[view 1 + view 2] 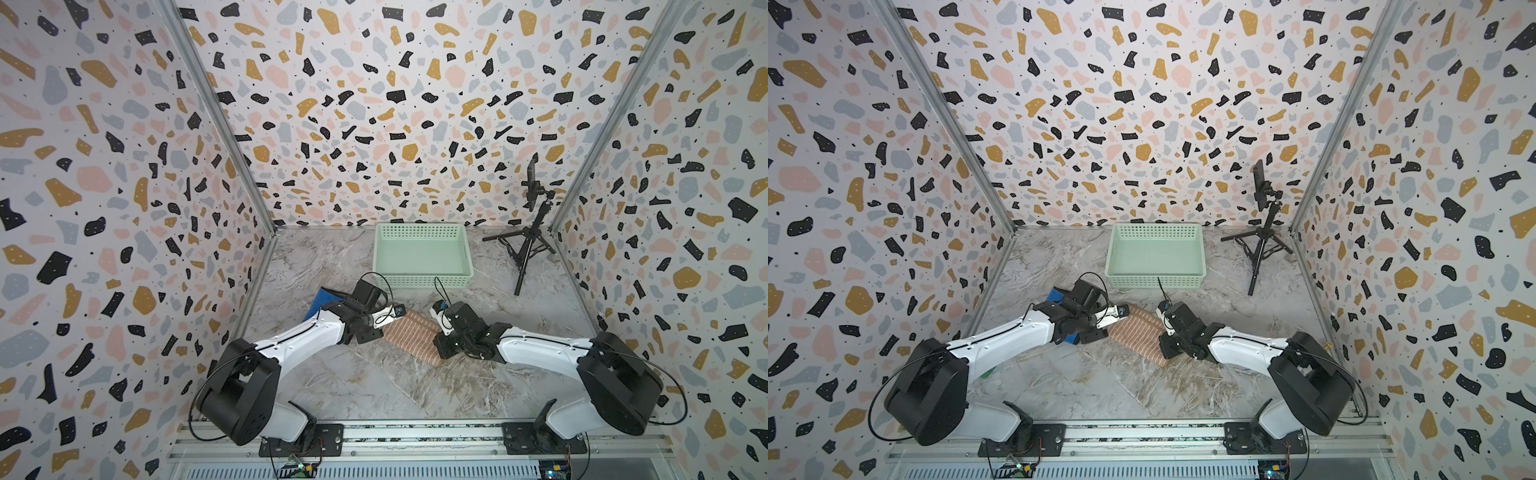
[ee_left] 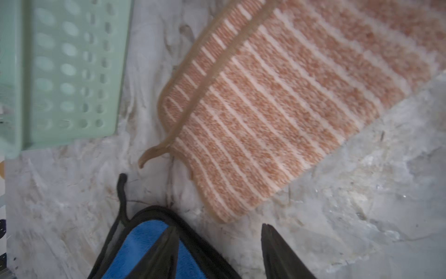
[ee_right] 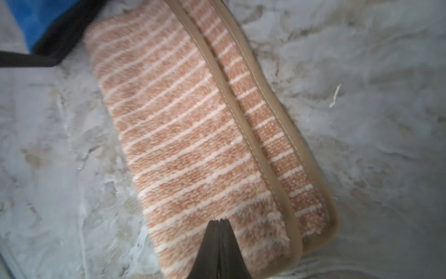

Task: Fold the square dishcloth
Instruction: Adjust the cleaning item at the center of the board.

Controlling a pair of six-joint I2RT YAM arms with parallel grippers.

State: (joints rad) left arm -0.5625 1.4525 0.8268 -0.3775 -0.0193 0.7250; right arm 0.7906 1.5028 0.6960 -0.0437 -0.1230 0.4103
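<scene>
**Placement**

The dishcloth [image 1: 411, 336] lies flat near the middle of the surface [image 1: 374, 386], well in from every edge, between the two end effectors. It is doubled over once. In the right wrist view its two bound hems run side by side, the upper one set slightly back from the lower. One fold therefore appears to be done. A hanging loop [image 2: 154, 154] sticks out at the corner nearest the left arm.

The left end effector [image 2: 218, 228] stands just beside that corner with its fingers spread and nothing between them. One finger [image 2: 166, 251] hangs over a blue cloth [image 2: 144, 241]. This suits a release, or the approach to a new grasp. Which of the two cannot be told.

The right end effector [image 3: 218, 224] sits over the opposite short end of the dishcloth with its fingers pressed together. No fabric shows between them. Whether the tips touch the pile cannot be told. The pose would suit pinning or smoothing the layers.

The blue cloth lies toward the left edge, partly under the left arm, apart from the dishcloth. It is probably set aside. The basket [image 1: 422, 282] stands at the middle of the far edge with nothing in it, probably to receive finished work. The tripod [image 1: 530, 245] occupies the far right corner, out of reach of the work.

**Count**

- Arms: two, each with one end effector.
- Cloths: two, one striped and one blue.
- Baskets: one.
- Tripods: one.
</scene>
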